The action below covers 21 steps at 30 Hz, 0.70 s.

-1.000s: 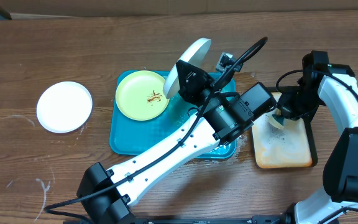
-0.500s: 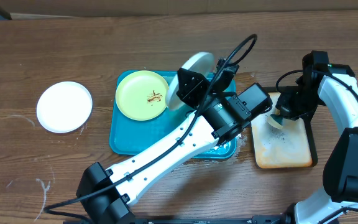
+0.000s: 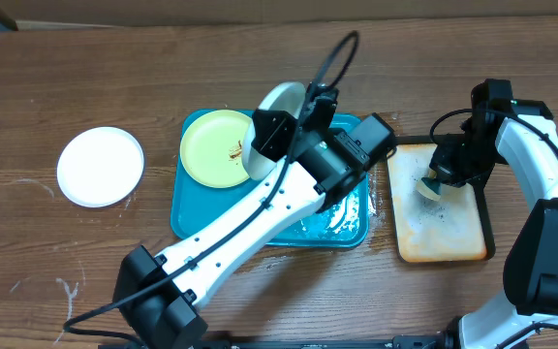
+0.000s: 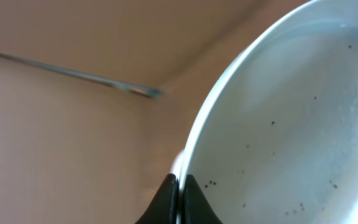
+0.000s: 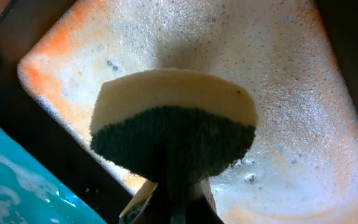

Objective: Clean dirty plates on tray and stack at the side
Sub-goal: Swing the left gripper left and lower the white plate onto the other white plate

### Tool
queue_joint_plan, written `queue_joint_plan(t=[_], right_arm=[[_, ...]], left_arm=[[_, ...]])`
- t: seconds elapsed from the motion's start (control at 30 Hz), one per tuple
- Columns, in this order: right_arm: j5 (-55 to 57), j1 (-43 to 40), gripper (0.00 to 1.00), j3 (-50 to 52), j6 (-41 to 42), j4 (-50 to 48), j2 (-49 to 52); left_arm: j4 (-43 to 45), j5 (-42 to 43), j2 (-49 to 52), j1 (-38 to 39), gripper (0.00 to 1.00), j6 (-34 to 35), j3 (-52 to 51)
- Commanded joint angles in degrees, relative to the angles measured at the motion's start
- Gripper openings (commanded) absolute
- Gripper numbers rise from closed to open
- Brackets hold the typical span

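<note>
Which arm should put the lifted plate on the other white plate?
Probably left: the left gripper pinches the lifted plate, while the right gripper holds a sponge over the soapy tray.

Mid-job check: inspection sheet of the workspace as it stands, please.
Surface: wooden table, faint white scuffs front left.
Job's things: yellow-green plate, brown smear, on teal tray; speckled white plate tilted above it; second white plate on table, left.
Clutter: foamy tan tray right of teal tray.
Tools: left tool shut on white plate's rim; right tool shut on sponge over tan tray.
Cables: black cable loops above left arm.
Surroundings: cardboard-coloured strip beyond far edge.
</note>
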State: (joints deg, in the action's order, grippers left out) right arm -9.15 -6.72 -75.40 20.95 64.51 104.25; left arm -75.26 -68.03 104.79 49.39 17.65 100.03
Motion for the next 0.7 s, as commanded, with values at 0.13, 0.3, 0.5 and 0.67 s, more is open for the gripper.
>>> queue_joint_plan(t=[0.13,0.3,0.5,0.67], right_arm=[[-0.42,-0.07,0.04,0.02,-0.17,-0.2,-1.29],[-0.61,-0.07,0.04,0.02,-0.2,0.59,-1.29],[-0.61,-0.07,0.04,0.02,-0.2,0.98,-1.29],[-0.61,-0.07,0.04,0.02,-0.2,1.75,-1.29]], left_arm=[[4.61,48.59,-0.11,-6.84,0.04,11.39,1.97],[6.69,57.16,-1.55,-14.97,0.04,12.81,1.97],[6.23,67.06,-2.62,-29.07,0.05,11.89,1.6],[6.78,67.69,-4.13,-39.71,0.05,11.06,-0.9]])
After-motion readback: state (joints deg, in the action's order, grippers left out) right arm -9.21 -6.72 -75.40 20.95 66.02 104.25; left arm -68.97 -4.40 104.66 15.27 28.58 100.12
